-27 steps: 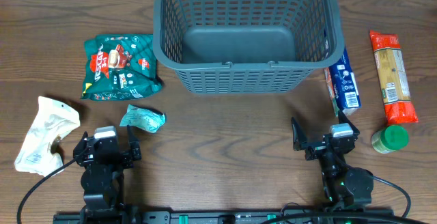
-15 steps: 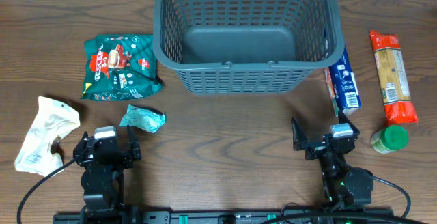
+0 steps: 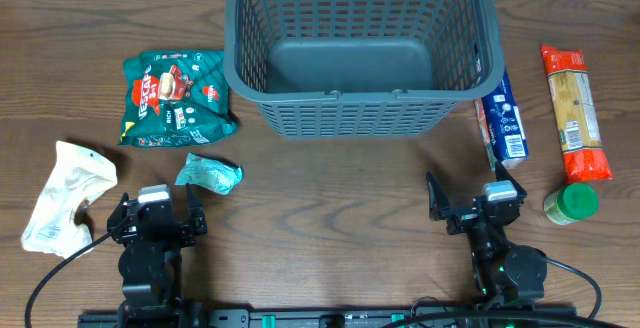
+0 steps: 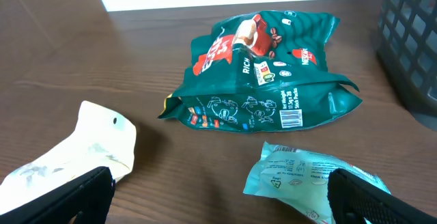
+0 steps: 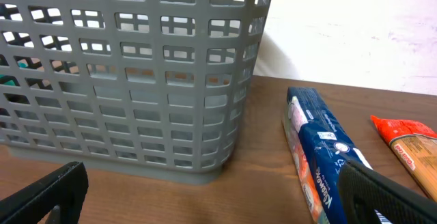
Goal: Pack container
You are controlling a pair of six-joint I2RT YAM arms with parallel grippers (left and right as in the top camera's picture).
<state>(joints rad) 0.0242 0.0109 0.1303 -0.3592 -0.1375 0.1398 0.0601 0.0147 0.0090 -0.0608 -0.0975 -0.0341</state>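
Nothing has shifted since the earlier overhead frames: both arms and every item lie exactly as before.

The large dark grey rectangular plastic container (image 3: 345, 118) stands at the far middle of the brown wood-grain table (image 3: 330, 198). It has lattice-slotted walls, a thick rim and a smooth solid floor, and its inside is bare. From the right wrist its slotted wall (image 5: 136, 80) fills the left of the view.

Left of the container lies a glossy dark green foil bag (image 3: 175, 98) with red and white print, puffed and creased at its seam (image 4: 266, 67). Nearer than that, left of the container's front corner, is a small crinkled pale teal packet (image 3: 209, 173), seen close from the left wrist (image 4: 307, 179). Well left of the container rests a crumpled white bag (image 3: 65, 196).

Just beside the container's right wall lies a long blue wrapped packet (image 3: 503, 120), on edge in the right wrist view (image 5: 324, 156). Farther right is a long orange and tan packet (image 3: 575, 113), and near its front end a small green-capped jar (image 3: 572, 204).

The left gripper (image 3: 160, 200) sits well in front of the container, to its left, with fingers spread wide and holding nothing (image 4: 218, 203). The right gripper (image 3: 468, 200) sits in front, to the right, with fingers likewise apart and bare (image 5: 218, 203).
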